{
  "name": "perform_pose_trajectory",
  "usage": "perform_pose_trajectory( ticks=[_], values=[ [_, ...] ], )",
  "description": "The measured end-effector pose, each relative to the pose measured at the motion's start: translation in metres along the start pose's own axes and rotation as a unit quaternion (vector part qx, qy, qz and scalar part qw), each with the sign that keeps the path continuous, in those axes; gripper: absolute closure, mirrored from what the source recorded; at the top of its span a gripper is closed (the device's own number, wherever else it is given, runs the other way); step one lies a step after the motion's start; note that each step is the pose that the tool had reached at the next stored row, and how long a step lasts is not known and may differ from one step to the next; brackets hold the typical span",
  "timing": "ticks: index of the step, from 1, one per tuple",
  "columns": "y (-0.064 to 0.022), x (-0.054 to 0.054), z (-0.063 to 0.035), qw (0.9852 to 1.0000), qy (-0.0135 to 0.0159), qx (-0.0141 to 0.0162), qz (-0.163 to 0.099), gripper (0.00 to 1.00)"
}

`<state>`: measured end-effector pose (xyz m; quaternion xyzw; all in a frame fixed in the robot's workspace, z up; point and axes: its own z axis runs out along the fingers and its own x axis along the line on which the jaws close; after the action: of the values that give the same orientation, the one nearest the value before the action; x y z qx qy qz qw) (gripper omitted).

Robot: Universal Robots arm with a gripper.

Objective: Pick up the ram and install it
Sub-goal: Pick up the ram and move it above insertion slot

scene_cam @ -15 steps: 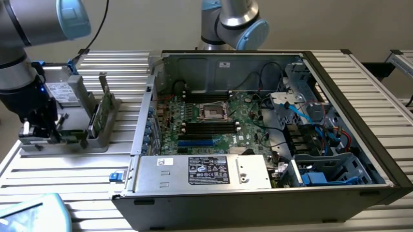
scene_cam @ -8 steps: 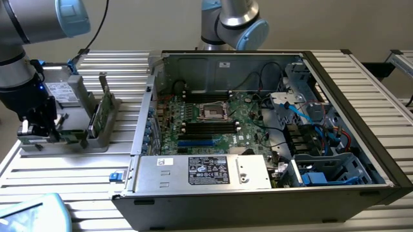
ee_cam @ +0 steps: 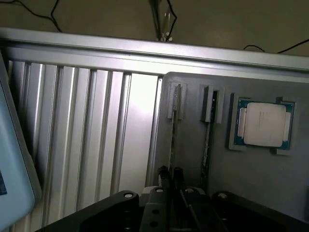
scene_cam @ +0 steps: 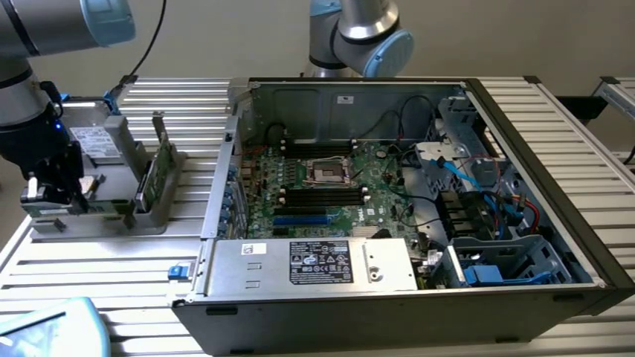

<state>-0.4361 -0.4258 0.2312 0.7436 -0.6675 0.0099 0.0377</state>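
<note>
— Where is the ram [ee_cam: 173,140] [scene_cam: 40,211] found?
— It is held on edge just above the grey tray [ee_cam: 260,183] [scene_cam: 100,224], and its upper edge is pinched by the gripper [ee_cam: 171,176] [scene_cam: 50,202].
— And the surroundings?
— The tray is set on a ribbed metal table [ee_cam: 96,135] [scene_cam: 119,260], beside an uncovered computer case [scene_cam: 297,111]. A plain wall is seen behind.

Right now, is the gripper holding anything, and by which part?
The ram, clamped across its thin top edge by the gripper, while it hangs on edge just above the gray tray.
</note>
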Motion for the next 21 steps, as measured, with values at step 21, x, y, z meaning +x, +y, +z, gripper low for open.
perform_pose_trajectory(
  ticks=[21],
  values=[
    [-0.0288,0.008,-0.0701,1.0000,-0.0058,-0.0064,-0.001,0.86]
  ],
)
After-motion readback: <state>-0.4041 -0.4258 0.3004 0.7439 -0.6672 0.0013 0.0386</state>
